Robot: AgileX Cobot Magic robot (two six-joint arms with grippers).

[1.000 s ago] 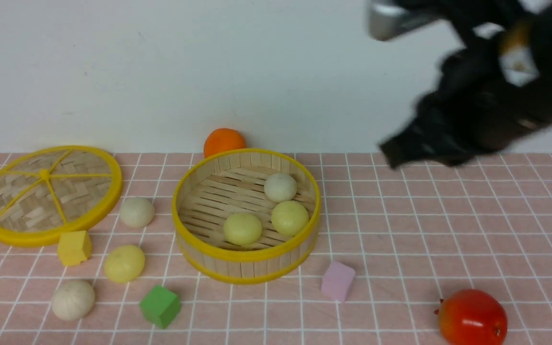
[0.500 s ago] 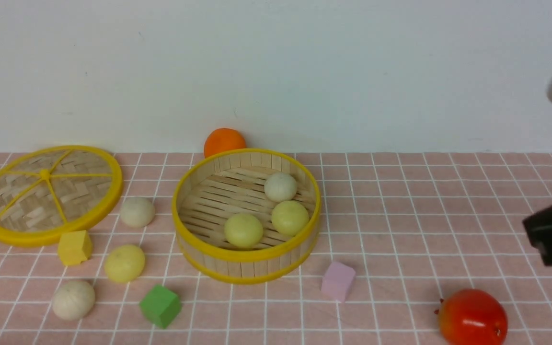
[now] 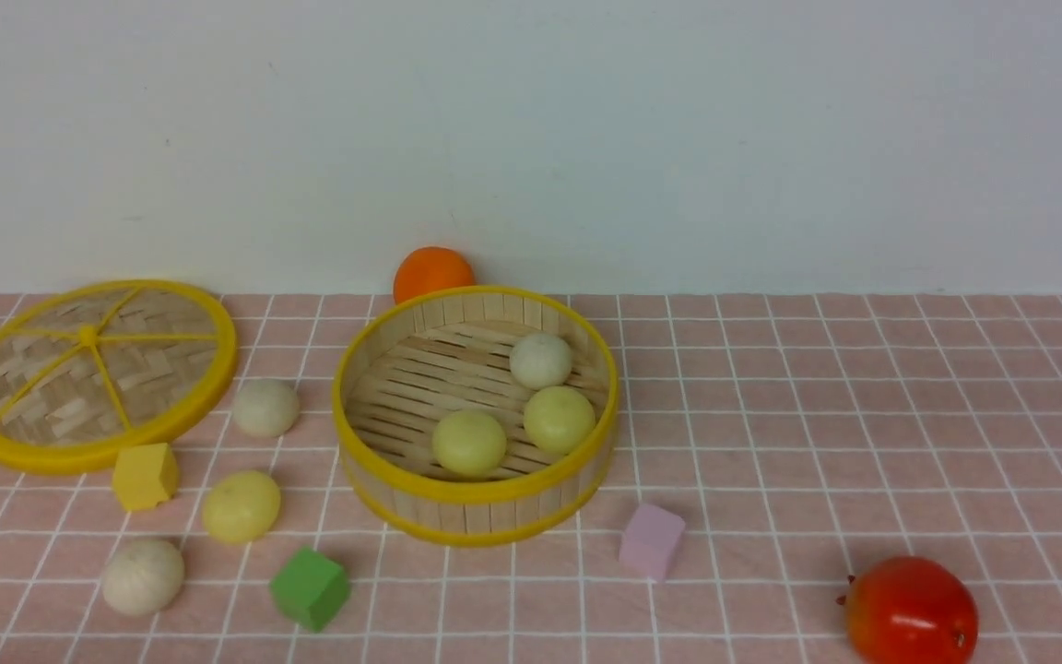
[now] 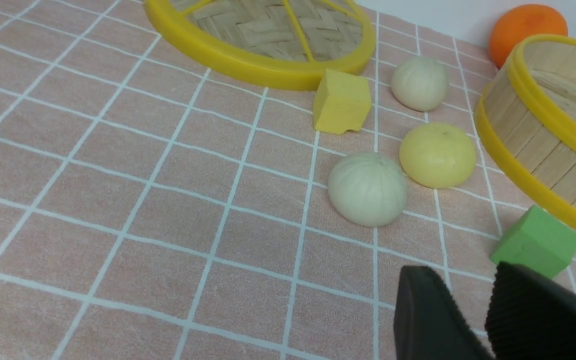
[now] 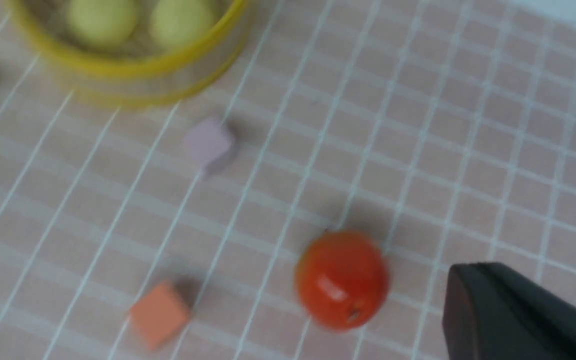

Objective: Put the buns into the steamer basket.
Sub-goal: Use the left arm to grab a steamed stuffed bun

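The steamer basket [image 3: 457,516] stands mid-table with three buns inside: one off-white [image 3: 540,360] and two pale yellow [image 3: 559,420] [image 3: 468,443]. Three more buns lie on the cloth to its left: off-white [image 3: 265,408], pale yellow [image 3: 241,506] and off-white [image 3: 143,576]. My left gripper [image 4: 473,295] is open and empty, low over the cloth, short of the nearest off-white bun [image 4: 368,189] and yellow bun [image 4: 438,155]. My right gripper [image 5: 468,285] is shut and empty, high above the table, off to the right of the red fruit [image 5: 341,278]. Neither gripper shows in the front view.
The woven lid [image 3: 93,373] lies at the far left, an orange [image 3: 432,272] behind the basket. A yellow cube [image 3: 144,476], green cube [image 3: 310,588] and pink cube [image 3: 651,541] sit near the basket. An orange-pink cube [image 5: 159,312] lies near the red fruit [image 3: 909,610].
My right arm has swung from above the basket's right side away to the right and out of the front view. The buns and basket have not moved.
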